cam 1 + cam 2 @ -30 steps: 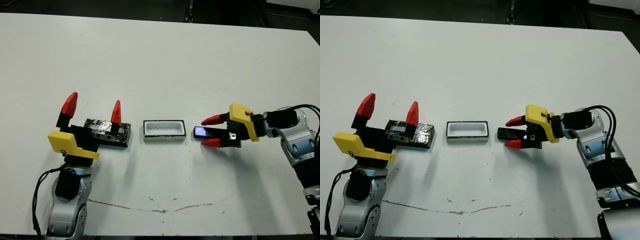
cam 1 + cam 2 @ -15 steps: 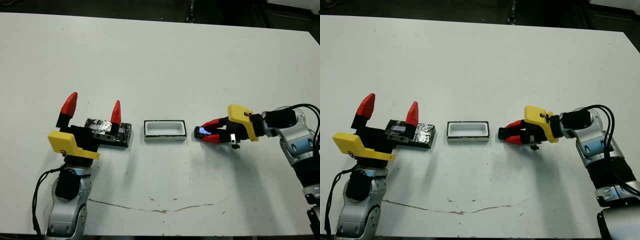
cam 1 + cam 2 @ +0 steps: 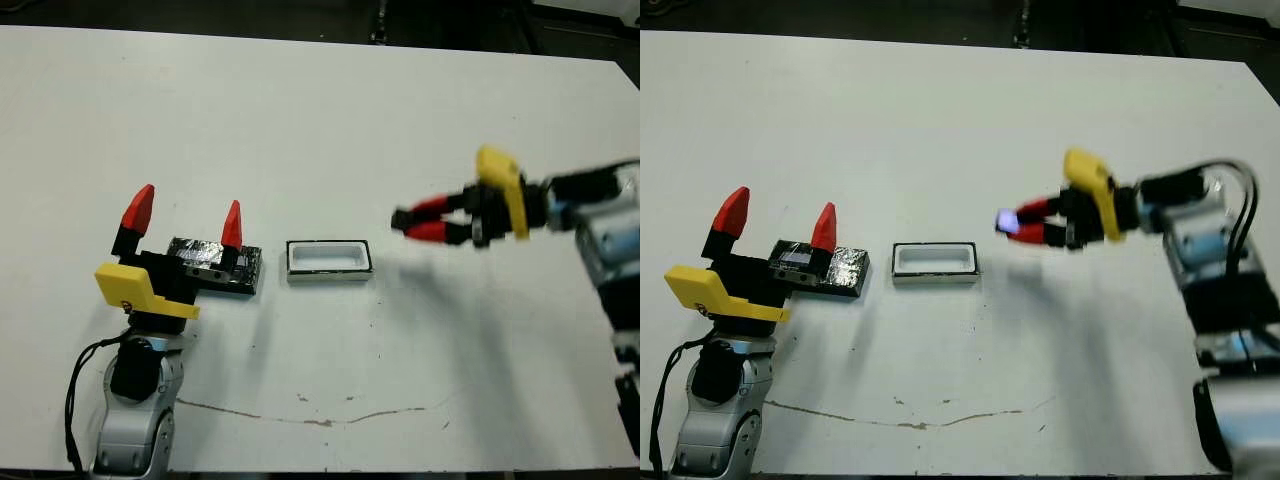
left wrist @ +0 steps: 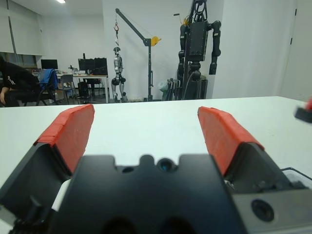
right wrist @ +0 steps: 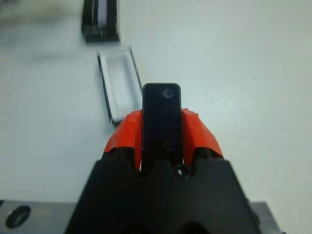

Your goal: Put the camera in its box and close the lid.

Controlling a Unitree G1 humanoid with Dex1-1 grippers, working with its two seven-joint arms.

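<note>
Right jaws [image 3: 1025, 222] clamped on camera [image 5: 161, 118], held above desk [image 3: 320, 120] right of box [image 3: 328, 259]. Left jaws [image 3: 185, 215] wide open, empty, over lid [image 3: 215, 265]. Camera should be aligned lengthwise over box before release.

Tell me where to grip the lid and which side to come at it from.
Grip the lid across its two long edges near the middle, coming straight down from above. It lies flat on the table, so only a top approach gets fingers round it. The open left gripper is above its left end; the box to its right leaves that short side tight.
</note>
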